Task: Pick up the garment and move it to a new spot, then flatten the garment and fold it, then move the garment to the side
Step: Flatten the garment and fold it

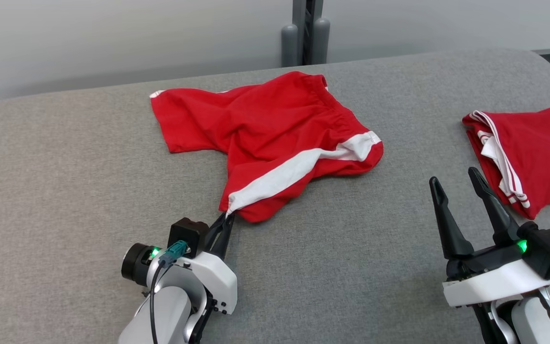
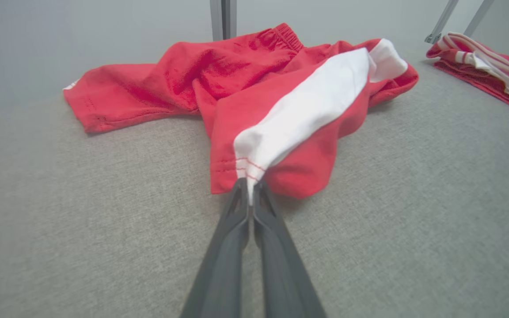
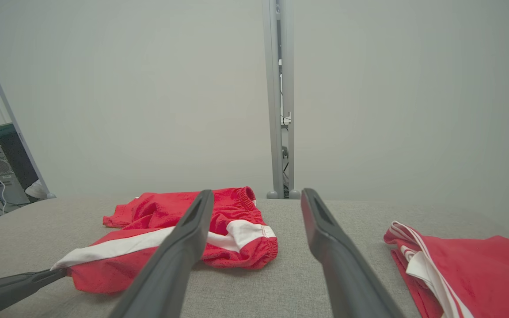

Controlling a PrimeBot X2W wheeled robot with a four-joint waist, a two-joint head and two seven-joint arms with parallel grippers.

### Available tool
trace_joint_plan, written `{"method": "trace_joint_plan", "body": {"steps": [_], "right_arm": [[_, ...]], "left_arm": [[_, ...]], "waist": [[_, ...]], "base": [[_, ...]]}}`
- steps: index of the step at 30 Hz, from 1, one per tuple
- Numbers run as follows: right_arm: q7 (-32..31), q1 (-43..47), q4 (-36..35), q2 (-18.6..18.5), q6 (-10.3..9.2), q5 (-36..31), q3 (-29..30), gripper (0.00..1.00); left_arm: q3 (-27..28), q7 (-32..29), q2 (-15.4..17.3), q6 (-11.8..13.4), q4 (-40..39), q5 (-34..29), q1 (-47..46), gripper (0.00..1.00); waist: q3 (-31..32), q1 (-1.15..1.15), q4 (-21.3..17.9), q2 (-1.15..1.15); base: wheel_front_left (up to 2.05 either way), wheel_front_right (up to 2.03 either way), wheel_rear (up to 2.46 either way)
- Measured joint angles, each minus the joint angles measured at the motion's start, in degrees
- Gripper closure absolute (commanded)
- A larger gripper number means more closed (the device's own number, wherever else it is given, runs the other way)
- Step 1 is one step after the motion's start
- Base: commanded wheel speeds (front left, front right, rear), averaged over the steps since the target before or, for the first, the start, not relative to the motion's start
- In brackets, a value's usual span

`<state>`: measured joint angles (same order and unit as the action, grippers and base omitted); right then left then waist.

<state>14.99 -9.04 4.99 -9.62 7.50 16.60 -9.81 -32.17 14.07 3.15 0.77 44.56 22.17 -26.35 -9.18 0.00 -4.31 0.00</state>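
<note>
Our left claw [image 1: 227, 217] was pinched shut on the hem corner of the red shorts [image 1: 265, 124], right where the white side stripe [image 1: 280, 174] ended. From that claw's tips the shorts spread away ahead, crumpled on the grey fabric surface [image 1: 65, 191]. Their waistband was at the far end, and one leg reached off to the claw's left. Our right claw [image 1: 454, 177] had its fingers spread wide and held nothing. The shorts lay ahead and to the left of it, not touching it. Just beside its right finger lay a second red garment [image 1: 533, 153], folded, with thin white stripes.
</note>
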Motion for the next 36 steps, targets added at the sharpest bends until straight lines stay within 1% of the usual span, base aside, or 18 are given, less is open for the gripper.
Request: {"method": "trace_joint_plan", "body": {"steps": [8, 10, 11, 16, 20, 21, 22, 27, 31, 36], "right_arm": [[0.0, -0.03, 2.67, 0.11, 0.0, -0.64, 1.66, 0.0], [0.01, -0.26, 4.65, 0.12, -0.01, 0.02, 2.0, 0.0], [0.01, -0.26, 4.65, 0.12, -0.01, 0.02, 2.0, 0.0], [-0.67, -3.92, 11.61, -1.21, -0.01, 2.77, 1.85, 0.0], [-3.48, -9.11, 17.49, -2.22, -0.01, 6.67, 1.41, 0.0], [-5.27, -12.01, 20.74, -3.23, 0.0, 8.58, 1.11, 0.0], [-6.14, -13.33, 22.28, -3.66, -0.01, 9.88, 0.91, 0.0], [-10.31, -18.62, 27.65, -7.0, -0.01, 15.6, -4.08, 0.0], [-13.08, -21.11, 30.93, -10.96, -0.01, 19.14, -8.61, 0.0], [-15.14, -22.82, 32.88, -13.67, -0.01, 24.44, -13.54, 0.0]], "left_arm": [[1.79, 0.82, 2.44, 3.63, -7.73, -1.52, 3.26, 1.0], [1.85, 0.85, 2.77, 4.39, -9.95, -2.0, 4.15, 1.0], [1.85, 0.85, 2.77, 4.39, -9.95, -2.0, 4.15, 1.0], [1.57, 0.91, 3.27, 5.03, -13.62, -3.01, 6.34, 1.0], [1.05, 0.91, 3.25, 5.21, -14.92, -3.55, 7.21, 1.0], [0.68, 0.92, 3.12, 5.34, -15.19, -3.8, 7.25, 1.0], [0.44, 0.91, 3.08, 5.36, -15.24, -4.05, 7.25, 1.0], [-0.58, 0.91, 2.22, 5.3, -15.23, -4.43, 7.21, 1.0], [-1.45, 0.92, 1.64, 5.0, -15.19, -4.53, 7.0, 1.0], [-2.19, 0.92, 1.04, 4.83, -14.77, -4.53, 5.97, 1.0]], "waist": [[2.01, 0.0, 2.57, 0.0], [2.2, 0.0, 3.5, 0.0], [2.2, 0.0, 3.5, 0.0], [2.03, 0.0, 6.25, 0.0], [1.2, 0.0, 8.34, 0.0], [0.62, 0.0, 9.39, 0.0], [0.36, 0.0, 9.93, 0.0], [-0.89, 0.0, 12.78, 0.0], [-1.87, 0.0, 14.73, 0.0], [-3.1, 0.0, 16.39, 0.0]], "base": [[0.0, 0.0, 0.0], [0.0, 0.0, 0.0], [0.0, 0.0, 0.0], [0.0, 0.0, 0.0], [0.0, 0.0, 0.0], [0.0, 0.0, 0.0], [0.0, 0.0, 0.0], [0.0, 0.0, 0.0], [0.0, 0.0, 0.0], [0.0, 0.0, 0.0]]}}
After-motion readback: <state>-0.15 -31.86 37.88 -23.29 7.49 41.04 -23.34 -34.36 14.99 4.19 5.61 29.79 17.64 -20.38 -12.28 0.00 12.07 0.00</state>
